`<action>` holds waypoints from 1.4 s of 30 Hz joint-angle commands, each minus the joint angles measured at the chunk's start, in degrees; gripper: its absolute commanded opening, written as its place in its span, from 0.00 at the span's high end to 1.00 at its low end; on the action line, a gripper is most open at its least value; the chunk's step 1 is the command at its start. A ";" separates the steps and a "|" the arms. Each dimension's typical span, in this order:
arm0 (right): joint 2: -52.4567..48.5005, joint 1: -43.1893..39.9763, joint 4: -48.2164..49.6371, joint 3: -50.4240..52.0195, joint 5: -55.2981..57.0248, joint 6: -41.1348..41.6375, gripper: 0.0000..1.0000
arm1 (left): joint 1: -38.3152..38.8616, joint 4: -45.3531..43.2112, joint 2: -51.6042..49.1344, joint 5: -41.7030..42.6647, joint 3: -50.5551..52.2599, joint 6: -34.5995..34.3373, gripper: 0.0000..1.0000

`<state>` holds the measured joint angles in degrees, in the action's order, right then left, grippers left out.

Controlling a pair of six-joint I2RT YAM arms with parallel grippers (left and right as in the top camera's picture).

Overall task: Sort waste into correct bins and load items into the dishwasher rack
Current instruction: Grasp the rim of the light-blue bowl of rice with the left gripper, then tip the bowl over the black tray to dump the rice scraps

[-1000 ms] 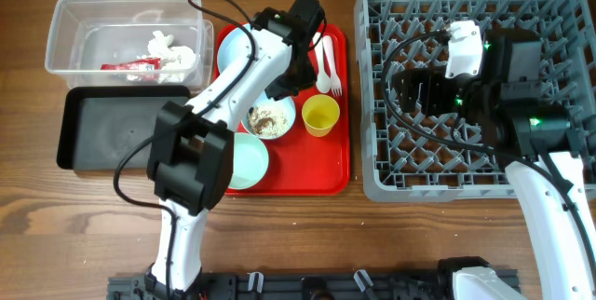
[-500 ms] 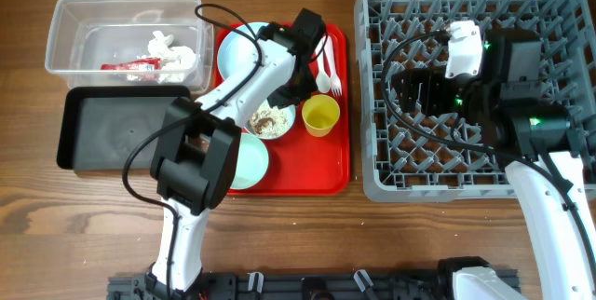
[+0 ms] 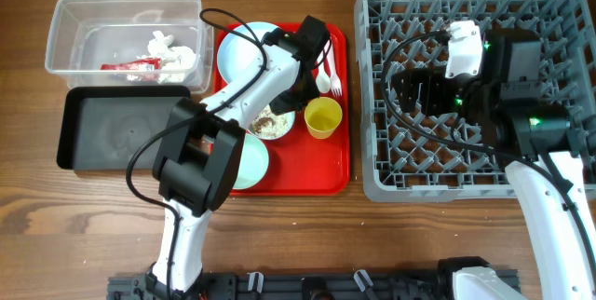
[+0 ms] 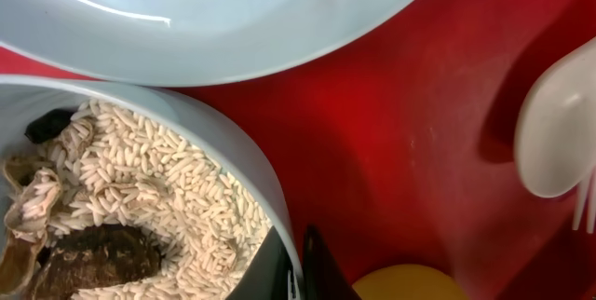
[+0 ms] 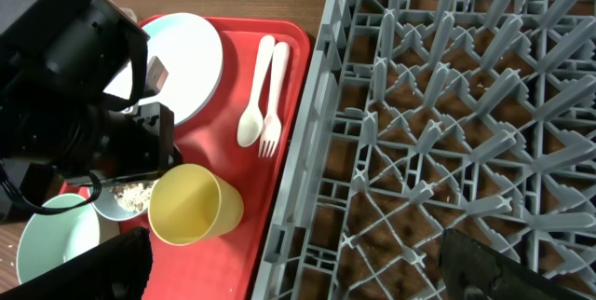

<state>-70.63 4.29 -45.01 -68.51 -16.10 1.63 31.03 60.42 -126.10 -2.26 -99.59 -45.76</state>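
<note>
My left gripper (image 4: 300, 277) is shut on the right rim of the pale blue bowl (image 4: 140, 197), one finger inside and one outside. The bowl (image 3: 270, 123) holds rice-like food scraps (image 4: 158, 207) and stands on the red tray (image 3: 307, 165). Beside it are the pale blue plate (image 3: 247, 48), the yellow cup (image 3: 320, 115), the mint green bowl (image 3: 244, 160) and the white spoon (image 5: 253, 104) and fork (image 5: 273, 104). My right gripper (image 5: 293, 272) hangs open over the left part of the grey dishwasher rack (image 3: 475, 86), with nothing between its fingers.
A clear tub (image 3: 65, 20) at the far left holds crumpled white tissue (image 3: 168, 53) and a red wrapper (image 3: 126, 65). A black tray (image 3: 121, 132) lies just in front of it. The rack's near wall stands close to the red tray's right edge.
My left gripper has closed on the bowl's rim, and its wrist has moved slightly down. The right arm has not moved.
</note>
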 commanded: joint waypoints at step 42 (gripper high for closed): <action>-0.55 -0.20 -0.02 -1.14 -0.96 0.04 0.00 | -60.30 6.49 24.94 58.25 20.52 56.52 0.96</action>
<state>-70.63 4.29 -45.08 -68.51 -16.10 1.63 -24.58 70.19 -101.69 44.16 -84.42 4.69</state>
